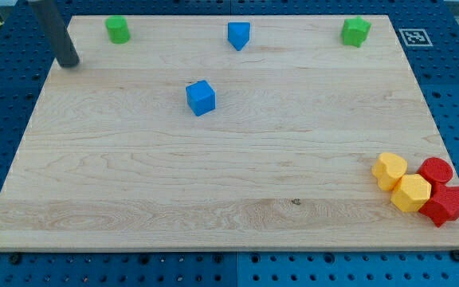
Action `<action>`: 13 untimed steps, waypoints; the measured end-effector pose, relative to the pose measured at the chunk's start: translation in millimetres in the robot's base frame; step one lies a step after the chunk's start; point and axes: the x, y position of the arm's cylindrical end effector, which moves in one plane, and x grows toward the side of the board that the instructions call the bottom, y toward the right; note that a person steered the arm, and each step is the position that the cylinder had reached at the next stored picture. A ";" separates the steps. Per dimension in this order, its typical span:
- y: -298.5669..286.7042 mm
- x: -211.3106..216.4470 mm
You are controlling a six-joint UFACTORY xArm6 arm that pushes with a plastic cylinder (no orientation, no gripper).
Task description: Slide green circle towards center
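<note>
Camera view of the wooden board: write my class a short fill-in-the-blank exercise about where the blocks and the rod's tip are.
1. My tip rests near the board's top ____ corner.
2. The block nearest my tip is the ____ circle.
3. The yellow blocks and red blocks cluster at the view's bottom ____.

Missing words: left; green; right

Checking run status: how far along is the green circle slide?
Done: nothing visible; the green circle sits near the board's top edge, at the view's upper left, far from centre.
In hand: my tip is left of and slightly below the circle, apart from it.
Left: get behind the circle, probably on its upper-left side, and push it down-right, likely passing near the blue cube.
</note>
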 end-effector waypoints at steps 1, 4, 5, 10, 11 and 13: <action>-4.8 -68.2; 144.6 -26.5; 156.0 -19.5; 153.8 34.4; 151.1 22.9; 72.4 -26.9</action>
